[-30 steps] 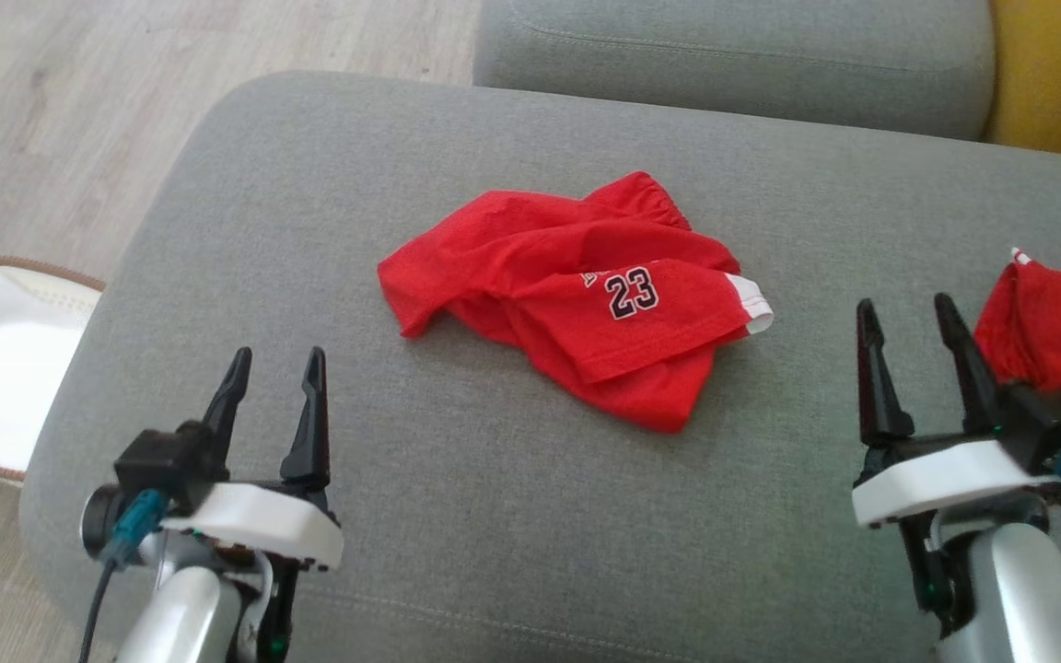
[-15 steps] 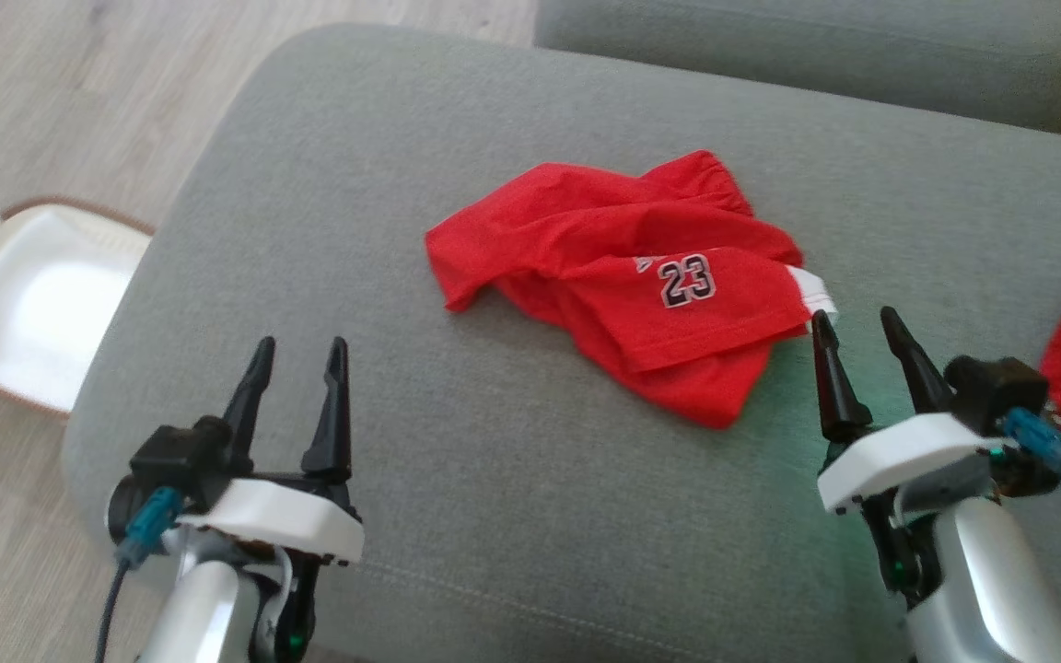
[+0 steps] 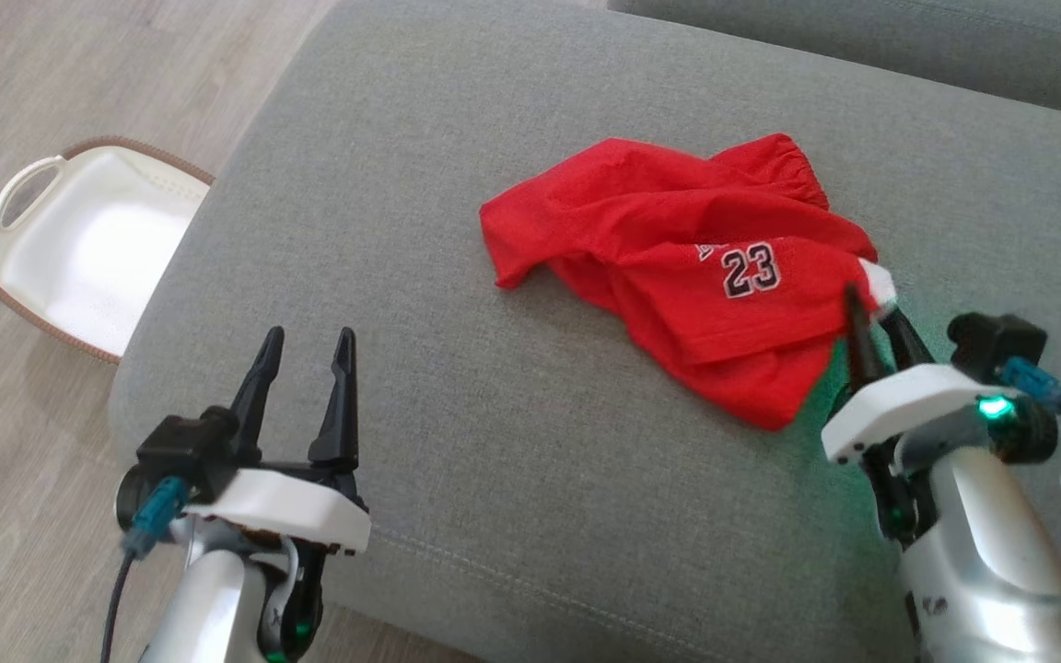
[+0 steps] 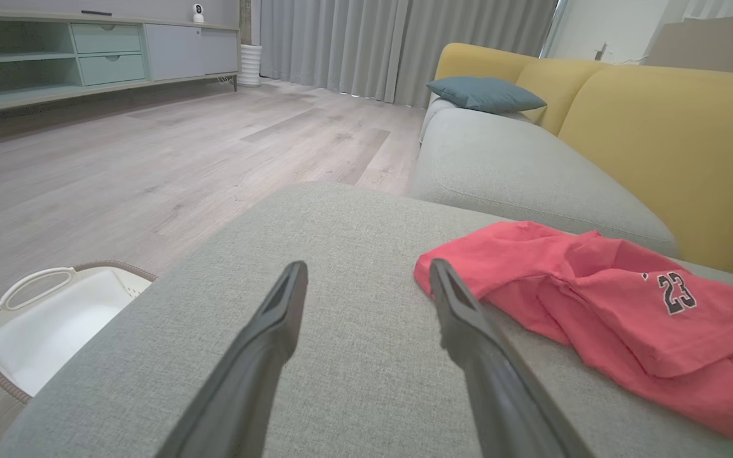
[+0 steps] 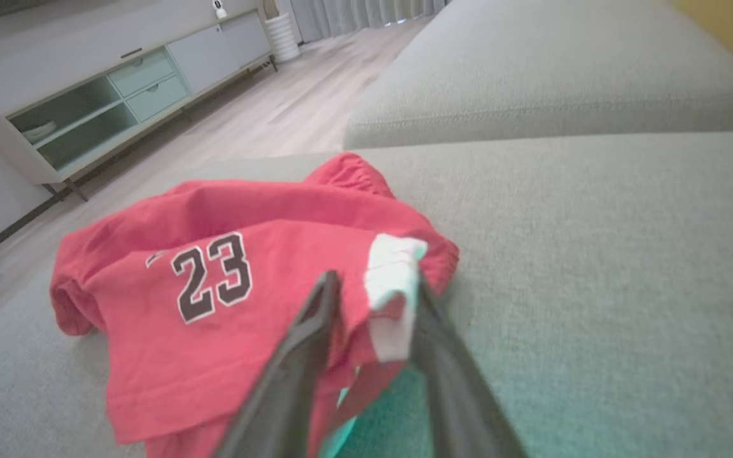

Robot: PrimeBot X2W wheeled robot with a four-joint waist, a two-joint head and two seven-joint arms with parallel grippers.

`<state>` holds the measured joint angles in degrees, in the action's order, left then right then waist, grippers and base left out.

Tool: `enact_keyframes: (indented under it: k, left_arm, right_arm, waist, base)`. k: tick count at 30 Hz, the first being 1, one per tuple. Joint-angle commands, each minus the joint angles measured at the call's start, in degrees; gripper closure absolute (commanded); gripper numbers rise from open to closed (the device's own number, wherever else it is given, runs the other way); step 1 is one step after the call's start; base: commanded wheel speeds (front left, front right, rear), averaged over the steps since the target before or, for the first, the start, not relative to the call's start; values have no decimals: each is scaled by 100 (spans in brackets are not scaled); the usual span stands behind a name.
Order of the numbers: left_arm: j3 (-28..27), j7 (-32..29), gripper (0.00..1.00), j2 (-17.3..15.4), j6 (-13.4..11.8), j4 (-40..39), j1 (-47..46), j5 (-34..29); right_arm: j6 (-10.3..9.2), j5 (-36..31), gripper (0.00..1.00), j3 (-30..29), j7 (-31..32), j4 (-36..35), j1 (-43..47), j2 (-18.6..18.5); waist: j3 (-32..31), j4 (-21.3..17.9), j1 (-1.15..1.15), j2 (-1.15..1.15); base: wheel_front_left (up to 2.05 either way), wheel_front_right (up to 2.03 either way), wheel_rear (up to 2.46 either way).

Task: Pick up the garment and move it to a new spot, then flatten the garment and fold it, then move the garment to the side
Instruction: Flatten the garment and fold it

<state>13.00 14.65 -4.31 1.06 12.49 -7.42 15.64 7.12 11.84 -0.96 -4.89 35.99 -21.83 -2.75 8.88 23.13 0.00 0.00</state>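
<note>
One change: right pincer point(image 3: 871, 308), wide a second ago, is now pinching the white hem of the garment point(image 3: 678, 249), which is lying crumpled mid-cushion point(image 3: 494, 460). Left pincer point(image 3: 308, 336) is hanging wide, empty. Pickup is likely beginning.

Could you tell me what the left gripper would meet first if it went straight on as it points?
Probably the cushion: the left gripper points low across it, and the shorts lie just right of that line, though depth is unclear.
</note>
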Motion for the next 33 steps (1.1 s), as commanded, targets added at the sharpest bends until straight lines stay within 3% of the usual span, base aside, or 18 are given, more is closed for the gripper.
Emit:
enact_keyframes:
  k: [1, 10, 17, 21, 28, 33]
  left_arm:
    - [-248, 35, 0, -6, 24, -157, -233, -76]
    - [-359, 35, 0, 76, 96, -55, -150, -151]
    - [-348, 35, 0, 111, 114, -5, 8, -189]
    - [-348, 35, 0, 122, 108, -24, 108, -192]
    - [-375, 35, 0, 132, 131, -89, 163, -187]
    - [-340, 35, 0, 137, 150, -72, 129, -176]
  right_arm:
    - [36, -97, 100, 104, -186, -152, -303, -12]
    - [36, -488, 100, 461, -506, -527, -970, -12]
    - [36, -244, 100, 1571, -304, -1432, -1788, -12]
    - [36, 10, 100, 1897, -113, -1839, -2150, -12]
    - [36, 6, 100, 1610, 196, -1649, -2242, -121]
    - [36, -156, 100, 1076, 241, -964, -2136, -558]
  waist:
    - [-18, -3, 0, 0]
    - [-386, -183, 0, 0]
    - [-712, -263, 0, 0]
    - [-795, -281, 0, 0]
    - [-719, -300, 0, 0]
    - [-542, -364, 0, 0]
  base:
    - [0, 0, 0]
    - [0, 0, 0]
    - [0, 0, 0]
    - [0, 0, 0]
    - [0, 0, 0]
    - [0, 0, 0]
